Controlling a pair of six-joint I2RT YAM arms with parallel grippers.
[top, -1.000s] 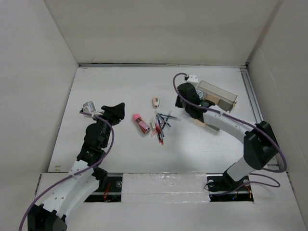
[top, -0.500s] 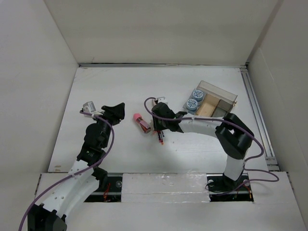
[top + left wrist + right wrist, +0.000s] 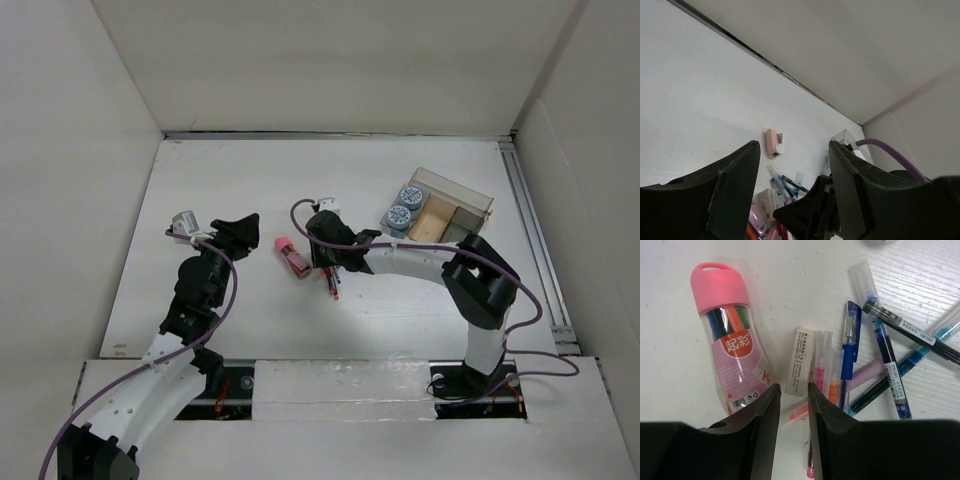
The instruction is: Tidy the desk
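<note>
Swung away from the clear tray (image 3: 455, 205) since 1 second ago, the right gripper (image 3: 794, 387) now sits over the middle of the desk (image 3: 250, 170). The left gripper (image 3: 792, 145) has not shifted: it hangs toward 9 o'clock, fingers spread wide and empty. A pink marker case (image 3: 732, 347) lies at 10 o'clock of the right gripper, whose fingers stand nearly together with a slim gap and nothing pinched, just short of a white eraser (image 3: 801, 367) and scattered pens (image 3: 880, 355). The tray, with 2 blue rolls (image 3: 404, 205), sits at 2 o'clock.

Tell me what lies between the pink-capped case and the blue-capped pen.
In the right wrist view: a white eraser and two clear-capped markers, between the pink-capped case and the blue-capped pen.
</note>
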